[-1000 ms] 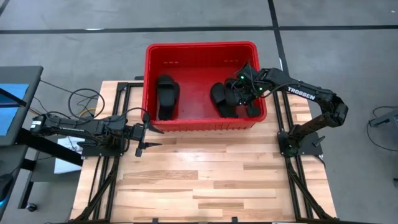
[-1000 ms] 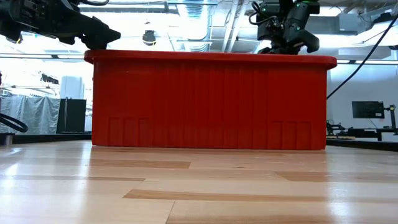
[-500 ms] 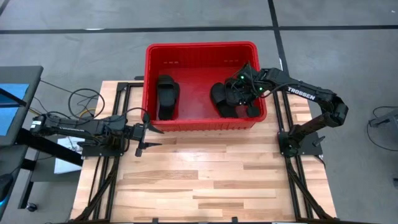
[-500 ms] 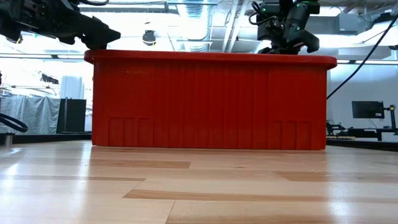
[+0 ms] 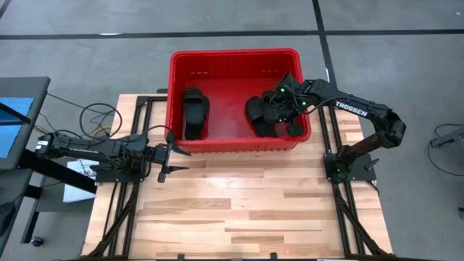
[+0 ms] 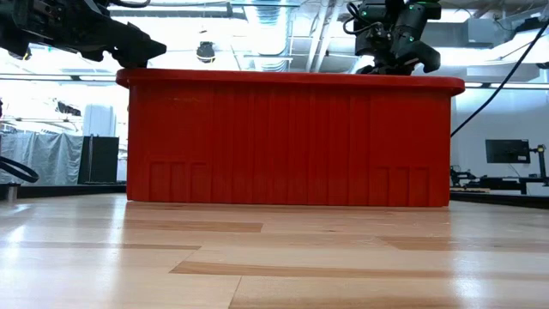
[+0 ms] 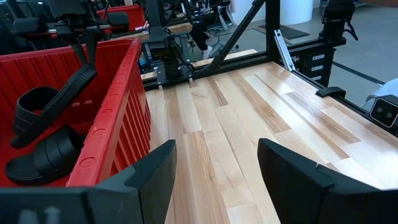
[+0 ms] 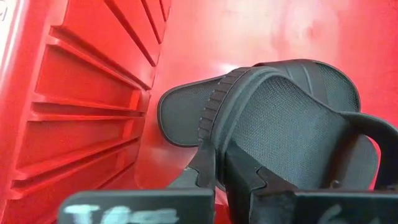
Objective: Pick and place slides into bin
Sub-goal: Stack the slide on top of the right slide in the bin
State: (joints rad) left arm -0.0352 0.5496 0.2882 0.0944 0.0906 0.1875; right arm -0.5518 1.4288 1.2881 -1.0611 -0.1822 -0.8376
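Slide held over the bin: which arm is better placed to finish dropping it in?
Right. Its gripper is already inside the bin, shut on a slide. The left gripper is open and empty outside the near wall.

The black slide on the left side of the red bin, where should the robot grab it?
Probably by the wide strap of the left slide, coming straight down from above. It lies alone on the bin floor, so nothing crowds the jaws there.

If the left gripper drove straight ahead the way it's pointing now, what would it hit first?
Probably nothing on the table: the left gripper, open, points along bare table beside the bin, whose wall runs close alongside. Depth past the table's far edge is unclear.
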